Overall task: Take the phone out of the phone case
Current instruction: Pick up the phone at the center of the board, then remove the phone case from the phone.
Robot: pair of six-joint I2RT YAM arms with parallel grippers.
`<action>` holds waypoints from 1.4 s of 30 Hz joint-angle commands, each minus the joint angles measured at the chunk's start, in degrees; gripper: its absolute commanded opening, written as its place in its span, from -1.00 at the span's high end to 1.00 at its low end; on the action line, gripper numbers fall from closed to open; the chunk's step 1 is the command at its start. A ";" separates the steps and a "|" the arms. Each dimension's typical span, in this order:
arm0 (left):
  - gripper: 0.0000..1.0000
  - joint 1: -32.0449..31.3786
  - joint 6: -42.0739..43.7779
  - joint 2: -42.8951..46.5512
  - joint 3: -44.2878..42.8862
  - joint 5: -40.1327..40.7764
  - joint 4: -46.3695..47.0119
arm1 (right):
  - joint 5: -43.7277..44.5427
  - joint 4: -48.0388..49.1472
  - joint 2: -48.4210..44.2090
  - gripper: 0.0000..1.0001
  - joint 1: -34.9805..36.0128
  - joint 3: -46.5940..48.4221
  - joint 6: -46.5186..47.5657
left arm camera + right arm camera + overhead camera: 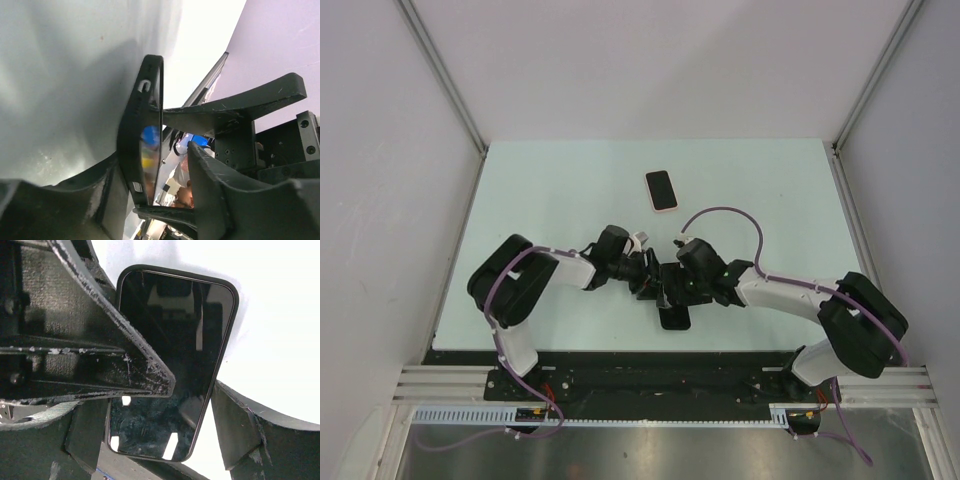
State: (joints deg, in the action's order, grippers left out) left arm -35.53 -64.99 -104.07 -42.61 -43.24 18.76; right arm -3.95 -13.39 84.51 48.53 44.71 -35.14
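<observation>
Lying flat and screen-up toward the far middle of the pale desk (570, 200) is another device, whose pink shows only as a thin rim around the black glass. Neither claw touches that device, and both are well apart from it, nearer the arm bases. Only the overhead view catches it.

On the near middle of the desk, the left claw (645, 277) and the right claw (672, 288) meet on the phone inside the phone case, a dark handset (673, 318) with a black rim. From above it is just a black slab poking out on the near side of the claws.

The left wrist view gives it edge-on: a black shell with a slot and a small cutout in its side, and a glossy face throwing back coloured reflections. The left claw is closing on it front and back, still open wider than the handset's thickness.

The right wrist view gives the face instead: black glass with rounded corners, and a left-claw finger (125, 350) lying across the screen. The right claw straddles the handset's width, with one finger against a long edge. The other finger seems to touch the opposite edge, though dark on dark makes that contact hard to confirm.
</observation>
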 commanded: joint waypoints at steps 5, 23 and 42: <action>0.41 -0.51 -4.70 1.15 -2.38 -0.97 7.25 | -4.03 4.16 -4.53 -0.18 0.51 -0.06 0.67; 1.00 3.80 1.00 8.00 -10.82 -6.68 1.90 | -18.00 10.56 -32.02 -0.97 -13.08 -11.47 -4.40; 1.00 6.88 -2.33 17.41 -11.71 -5.89 5.32 | -28.40 43.34 -37.76 -0.45 -21.55 -27.48 -25.33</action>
State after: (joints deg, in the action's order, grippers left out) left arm -28.64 -66.00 -91.02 -51.20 -48.18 20.47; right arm -29.87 17.54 43.38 27.18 17.52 -55.77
